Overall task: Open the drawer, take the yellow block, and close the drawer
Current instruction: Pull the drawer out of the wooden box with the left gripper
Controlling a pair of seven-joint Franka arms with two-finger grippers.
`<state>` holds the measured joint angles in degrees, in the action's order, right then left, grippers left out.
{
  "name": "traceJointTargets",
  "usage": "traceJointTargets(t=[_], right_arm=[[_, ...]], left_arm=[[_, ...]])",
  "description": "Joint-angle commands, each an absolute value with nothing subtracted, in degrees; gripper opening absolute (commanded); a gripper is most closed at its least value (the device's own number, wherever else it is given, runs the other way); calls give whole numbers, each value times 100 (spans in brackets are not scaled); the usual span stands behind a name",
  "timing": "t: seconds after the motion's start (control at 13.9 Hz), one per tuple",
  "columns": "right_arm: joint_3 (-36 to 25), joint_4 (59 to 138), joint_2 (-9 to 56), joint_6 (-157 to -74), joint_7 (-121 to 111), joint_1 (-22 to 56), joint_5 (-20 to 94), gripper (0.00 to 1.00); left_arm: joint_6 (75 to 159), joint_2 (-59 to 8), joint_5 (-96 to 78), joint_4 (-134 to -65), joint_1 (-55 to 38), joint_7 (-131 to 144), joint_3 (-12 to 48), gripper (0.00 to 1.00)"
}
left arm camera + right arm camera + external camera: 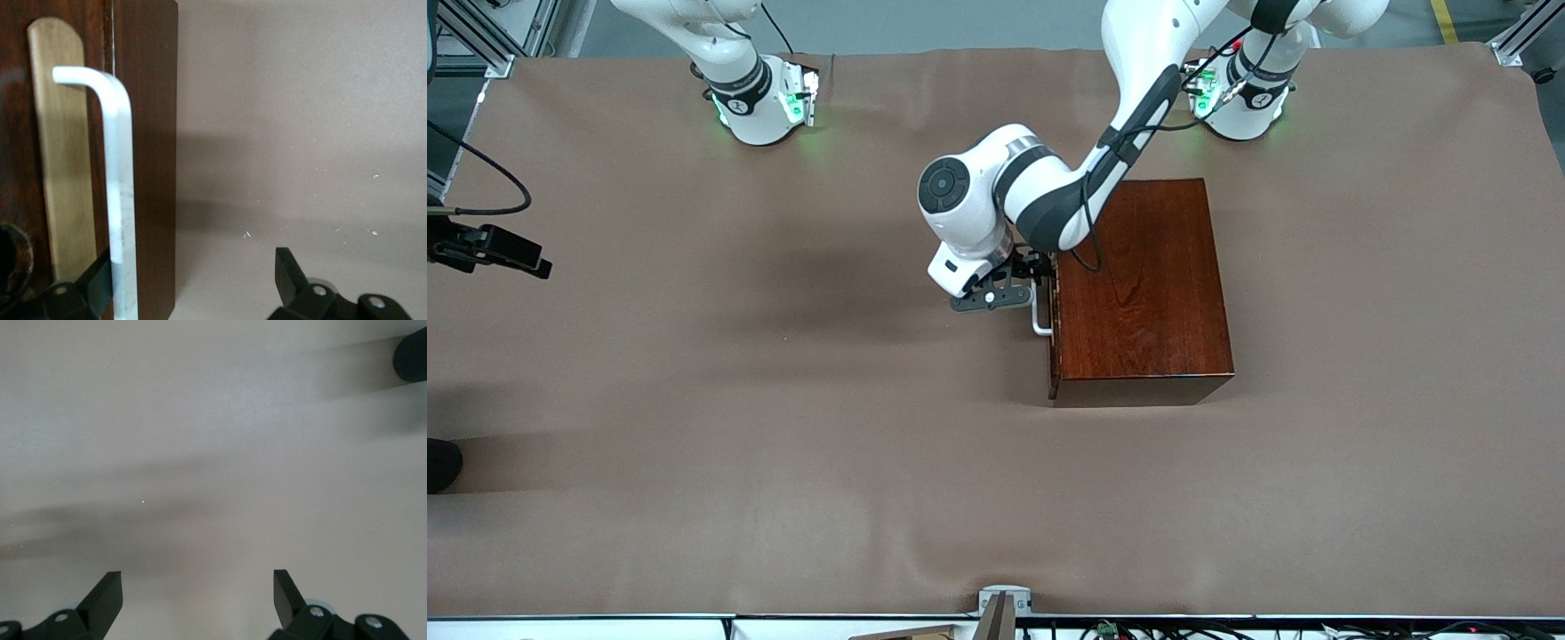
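The glossy reddish-brown wooden box [1147, 284] stands mid-table. Its drawer [1053, 342] is shut, its dark front facing the right arm's end of the table. The white bar handle [1040, 318] sticks out from the front. My left gripper [1035, 272] is level with the handle, in front of the drawer. In the left wrist view the gripper [193, 283] is open and the handle [120, 187] stands between the fingers, close against one finger [93, 283]. My right gripper [197, 597] is open and empty over bare cloth. The yellow block is hidden.
Brown cloth [783, 427] covers the whole table. A brass plate [63, 167] sits on the drawer front by the handle. A black device [489, 249] with a cable juts in at the right arm's end of the table. A dark round object [410, 353] lies near the right gripper.
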<state>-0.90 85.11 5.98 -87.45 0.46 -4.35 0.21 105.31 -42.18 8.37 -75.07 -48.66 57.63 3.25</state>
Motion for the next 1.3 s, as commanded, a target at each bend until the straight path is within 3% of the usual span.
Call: traceJointTargets(t=[0.0,1.22], right_arm=[[-97,8473,598,-8727,97,-387,18,100],[-97,8481,606,-8710,132,-317,35,100]], left_arm=[[10625,-4386,817,-7190,-4992,6011,316,100],[12532,-4649,817,-7163,-5176,6038,316,100]])
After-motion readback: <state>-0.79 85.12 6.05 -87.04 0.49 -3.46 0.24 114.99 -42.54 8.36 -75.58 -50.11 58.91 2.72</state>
